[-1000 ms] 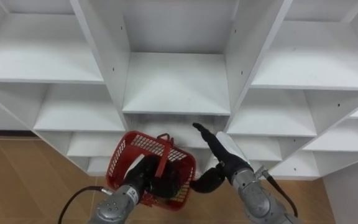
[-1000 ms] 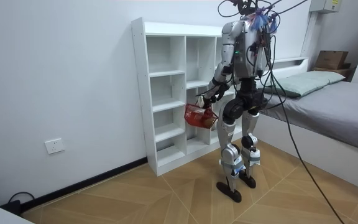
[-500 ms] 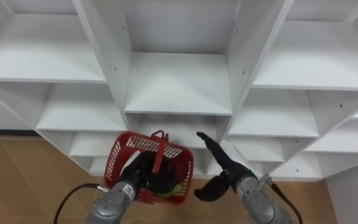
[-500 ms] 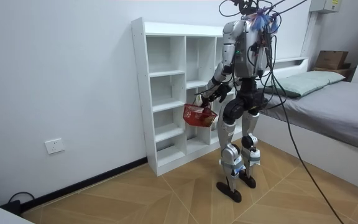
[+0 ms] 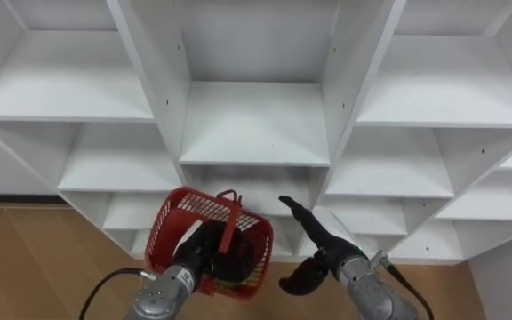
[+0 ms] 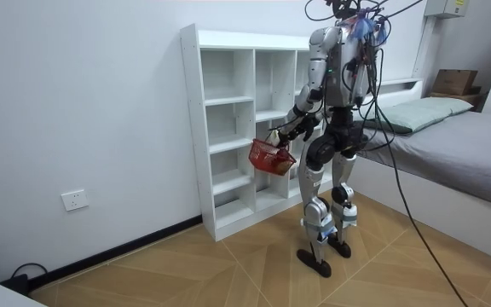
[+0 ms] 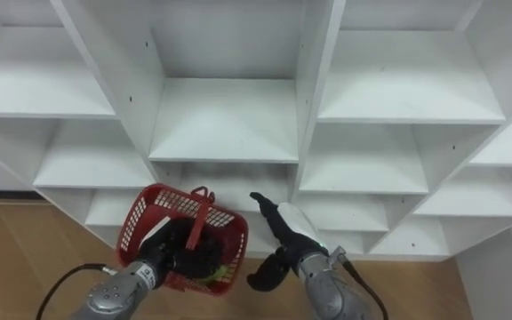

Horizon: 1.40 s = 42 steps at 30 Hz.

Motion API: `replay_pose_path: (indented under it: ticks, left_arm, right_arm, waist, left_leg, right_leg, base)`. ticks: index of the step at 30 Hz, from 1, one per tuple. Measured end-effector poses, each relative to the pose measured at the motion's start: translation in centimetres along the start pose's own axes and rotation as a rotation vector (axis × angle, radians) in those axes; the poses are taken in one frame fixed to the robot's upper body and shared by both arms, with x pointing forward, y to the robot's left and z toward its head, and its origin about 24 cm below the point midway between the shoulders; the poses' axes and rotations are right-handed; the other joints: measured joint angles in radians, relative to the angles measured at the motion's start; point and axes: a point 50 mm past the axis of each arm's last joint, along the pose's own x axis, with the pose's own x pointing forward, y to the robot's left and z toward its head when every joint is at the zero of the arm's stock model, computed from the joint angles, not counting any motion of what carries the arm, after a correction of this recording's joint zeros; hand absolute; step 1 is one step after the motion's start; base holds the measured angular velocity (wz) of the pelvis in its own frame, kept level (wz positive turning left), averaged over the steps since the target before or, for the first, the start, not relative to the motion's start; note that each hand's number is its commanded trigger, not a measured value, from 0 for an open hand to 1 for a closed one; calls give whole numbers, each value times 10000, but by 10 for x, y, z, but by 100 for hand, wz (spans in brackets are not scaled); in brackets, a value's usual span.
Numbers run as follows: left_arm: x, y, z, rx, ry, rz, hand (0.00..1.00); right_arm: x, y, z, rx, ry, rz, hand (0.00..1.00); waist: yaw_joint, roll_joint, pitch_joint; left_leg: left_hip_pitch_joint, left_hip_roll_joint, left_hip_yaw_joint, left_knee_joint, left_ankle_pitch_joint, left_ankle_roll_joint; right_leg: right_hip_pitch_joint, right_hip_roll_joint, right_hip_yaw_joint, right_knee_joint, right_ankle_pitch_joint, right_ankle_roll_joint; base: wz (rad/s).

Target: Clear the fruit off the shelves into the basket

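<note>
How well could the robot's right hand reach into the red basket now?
Probably yes: the right hand hangs open close beside the red basket, whose top is uncovered; the left hand grips it.

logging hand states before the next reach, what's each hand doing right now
Left hand: closed on the handle of the red plastic mesh basket.
Right hand: open, fingers straight, holding nothing.

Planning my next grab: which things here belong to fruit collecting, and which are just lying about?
Job: white shelved closet; red plastic mesh basket, held by left hand; open right hand beside it.
Lying about: grey bed; brown cardboard box.
</note>
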Motion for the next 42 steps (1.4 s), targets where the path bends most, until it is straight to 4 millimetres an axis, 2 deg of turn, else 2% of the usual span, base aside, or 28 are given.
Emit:
replay_pose_path:
  ticks: [7, 12, 17, 23, 28, 34, 42]
  left_arm:
    - [-12, 7, -39, 153, 1471, 247, 100]
    - [-24, 10, -61, 151, 2196, 531, 100]
    - [-43, 12, -90, -323, 3150, 1183, 100]
    - [-53, 15, -101, -649, 3467, 1728, 100]
    - [-54, 16, -102, -676, 3498, 1813, 100]
    - [-55, 17, -104, -840, 3575, 1937, 100]
    - [-58, 17, -110, -915, 3825, 2074, 100]
  right_arm:
    - [-10, 3, -14, 432, 527, -139, 0]
    - [-17, 7, -25, 713, 925, -206, 0]
    - [-25, 2, -36, 1131, 1347, -846, 0]
    - [-35, 8, -45, 1660, 1562, -1415, 0]
    - [-42, 16, -53, 1795, 1930, -1322, 0]
    - [-49, 20, -70, 2253, 2709, -1376, 0]
    - [-62, 30, -90, 2449, 3728, -1251, 0]
  waist:
    - [-38, -121, 25]
    - [-25, -79, 40]
    - [-44, -62, 32]
    - [-61, -114, -22]
    - [-55, -121, -29]
    - [-58, -197, -97]
    - [-67, -138, -88]
  left_leg:
    - [149, -20, -124, -46, -4, -1]
    - [244, -15, -181, -97, -17, -20]
    - [435, -3, -149, -268, -19, -32]
    - [499, -14, -103, -328, -19, -32]
    - [653, -6, -104, -374, -21, -35]
    - [707, -5, -100, -367, -21, -35]
    - [818, -1, -97, -381, -26, -41]
  right_leg:
    - [242, -6, -102, -171, -5, 9]
    - [426, 30, -115, -351, -5, 9]
    - [491, 70, -79, -363, -13, 13]
    - [619, 71, -68, -519, -16, 23]
    - [779, 72, -121, -521, -18, 26]
    - [813, 70, -139, -519, -18, 26]
    - [939, 73, -94, -518, -18, 26]
  base:
    - [5]
    - [2]
    - [-4]
    - [1]
    - [2]
    - [0]
    - [0]
